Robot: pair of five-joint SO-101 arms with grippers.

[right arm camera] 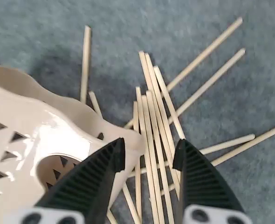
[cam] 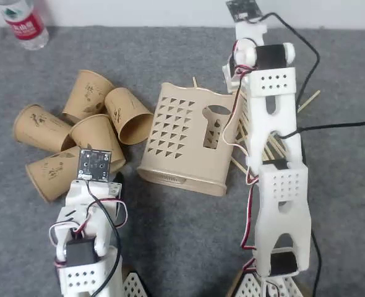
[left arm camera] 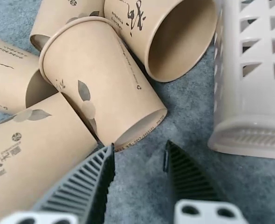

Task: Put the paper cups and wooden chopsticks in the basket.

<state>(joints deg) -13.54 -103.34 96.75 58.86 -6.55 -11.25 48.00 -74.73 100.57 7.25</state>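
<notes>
From above, the basket (cam: 182,139) lies tipped on its side, with five paper cups (cam: 96,133) scattered left of it. On my left wrist, the left gripper (left arm camera: 140,149) gapes empty, just beside a cup. On my right wrist, the right gripper (right arm camera: 150,142) hangs released over the loose chopsticks (right arm camera: 149,107). I judge all the loading is still ahead.

Table (cam: 188,253) surface was grey and felt-like, short-napped, mottled light and dark. The same grey surface lay directly beneath the left gripper (left arm camera: 140,149) and showed between strewn items beneath the right gripper (right arm camera: 149,147). Well beyond both grippers the grey ended at a plain, pale wall (cam: 139,12), seen as a narrow strip. A clear plastic bottle (cam: 23,21) with a red label sat at that far edge, well apart from the left gripper, toward its outer side. Light was even; shadows were soft and short.
</notes>
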